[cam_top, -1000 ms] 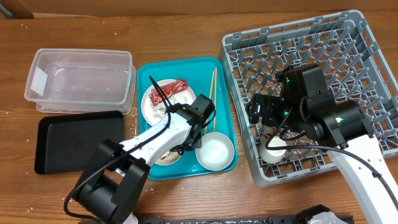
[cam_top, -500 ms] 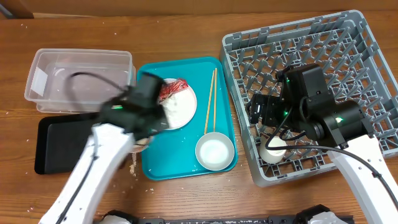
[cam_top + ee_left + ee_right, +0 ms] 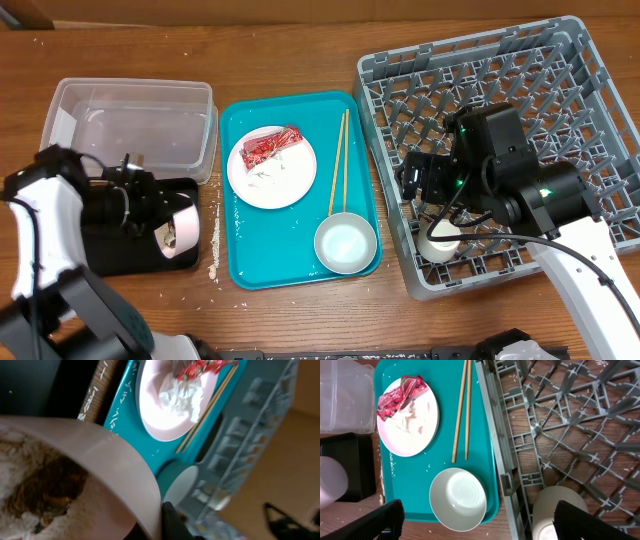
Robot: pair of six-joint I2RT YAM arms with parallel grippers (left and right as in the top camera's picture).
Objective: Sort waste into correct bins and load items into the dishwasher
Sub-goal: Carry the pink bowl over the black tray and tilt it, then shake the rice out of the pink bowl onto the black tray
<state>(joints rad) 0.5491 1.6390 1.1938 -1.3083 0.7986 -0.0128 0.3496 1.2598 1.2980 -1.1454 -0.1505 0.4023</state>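
Note:
My left gripper (image 3: pixel 158 214) is shut on the rim of a pink bowl (image 3: pixel 178 229) and holds it tilted over the black bin (image 3: pixel 90 250). In the left wrist view the bowl (image 3: pixel 75 490) holds brown food scraps beside my finger (image 3: pixel 156 521). A white plate (image 3: pixel 272 166) with a red wrapper (image 3: pixel 270 146), chopsticks (image 3: pixel 338 160) and a white bowl (image 3: pixel 346 243) lie on the teal tray (image 3: pixel 300 270). My right gripper (image 3: pixel 480 527) is open and empty over the grey rack's (image 3: pixel 520 90) front left, above a white cup (image 3: pixel 440 241).
A clear plastic bin (image 3: pixel 130 125) stands behind the black bin. Rice grains lie scattered on the wood next to the teal tray. The right wrist view shows the plate (image 3: pixel 409 417), the white bowl (image 3: pixel 458 500) and the cup (image 3: pixel 555 510) in the rack (image 3: pixel 560 420).
My left arm lifted the pink bowl off the teal tray and swung left over the black bin, tilting it. The right arm has not moved.

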